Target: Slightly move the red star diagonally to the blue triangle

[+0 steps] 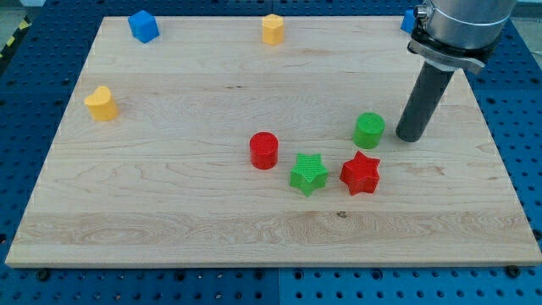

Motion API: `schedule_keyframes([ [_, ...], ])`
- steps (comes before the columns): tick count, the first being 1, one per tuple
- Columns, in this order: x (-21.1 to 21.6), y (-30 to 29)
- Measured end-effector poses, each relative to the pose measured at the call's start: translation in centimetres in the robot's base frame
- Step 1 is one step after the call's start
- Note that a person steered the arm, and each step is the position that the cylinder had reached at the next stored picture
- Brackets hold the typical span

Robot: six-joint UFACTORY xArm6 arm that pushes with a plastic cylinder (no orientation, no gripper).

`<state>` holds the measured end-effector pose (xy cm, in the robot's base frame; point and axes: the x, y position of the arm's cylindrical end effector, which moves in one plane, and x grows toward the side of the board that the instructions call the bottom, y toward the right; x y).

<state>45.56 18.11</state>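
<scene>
- My tip (410, 135) rests on the wooden board (169, 212), toward the right edge, about mid-height. The arm ends in a plain dark rod; no jaws to open or close, nothing held.
- Green cylinder (368, 130) sits just beside the tip, on its left; a narrow gap shows between them.
- Red star (360, 174) lies below the green cylinder and down-left of the tip, near it but apart.
- Green star (308, 174) just beside the red star, on its left; cannot tell if they touch.
- Red cylinder (263, 151) up-left of the green star, near the board's centre.
- Blue block (408, 19) at the top right corner, mostly hidden behind the arm's housing; shape cannot be made out.
- Blue cube-like block (143, 26) near the top left corner.
- Yellow block (272, 29) at the top edge, mid-board; looks faceted.
- Yellow block (101, 103) near the left edge, upper half; shape unclear.
</scene>
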Motion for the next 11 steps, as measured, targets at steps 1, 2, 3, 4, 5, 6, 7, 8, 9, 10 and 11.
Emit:
schedule_keyframes([
  [1,0.0,-0.3],
  [2,0.2,-1.7],
  [3,0.2,-3.4],
  [4,0.2,-5.1],
  [5,0.2,-5.8],
  [6,0.2,-5.8],
  [7,3.3,-4.9],
  [8,6.6,-3.9],
  [9,7.8,-3.5],
  [10,8.9,-3.2],
  [11,11.7,-3.1],
])
